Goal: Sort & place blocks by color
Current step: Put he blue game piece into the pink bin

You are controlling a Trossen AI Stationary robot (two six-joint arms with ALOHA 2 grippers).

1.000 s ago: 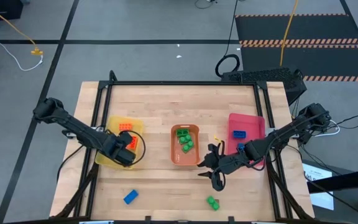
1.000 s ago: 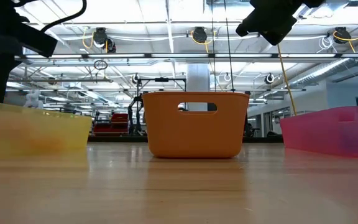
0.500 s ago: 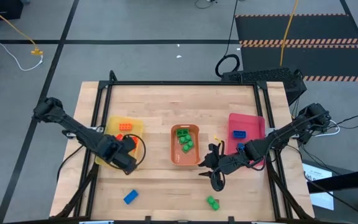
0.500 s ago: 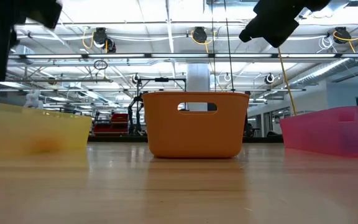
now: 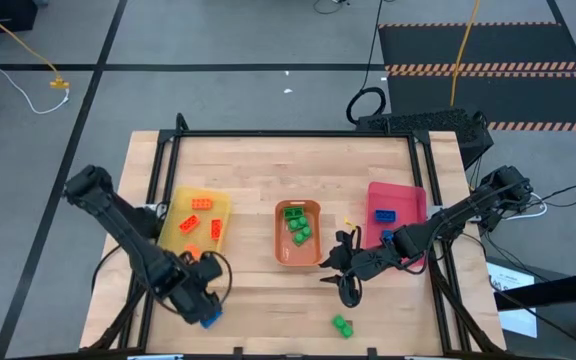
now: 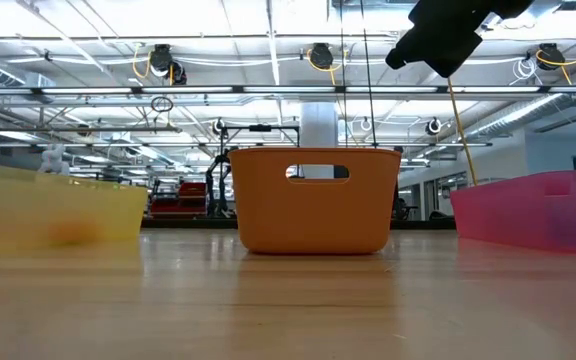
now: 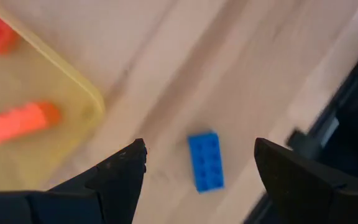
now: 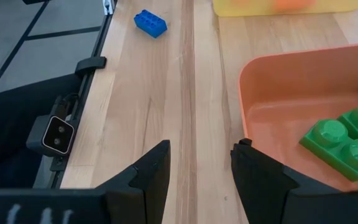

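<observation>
Left arm lining up on the loose blue brick at the table's near edge

On the pale wooden table, four orange bricks lie in the yellow translucent tray, green ones in the orange tray, one blue in the pink tray. The left gripper hovers with jaws spread empty over the small blue studded brick; best to square the fingers across its narrow sides before descending. The right gripper waits by the orange tray, half-parted and empty; a small green brick remains loose.

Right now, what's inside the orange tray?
The orange tray holds green blocks only, clustered toward its far end. Exact count unclear: they overlap. In the low view its wall hides them all.
</observation>
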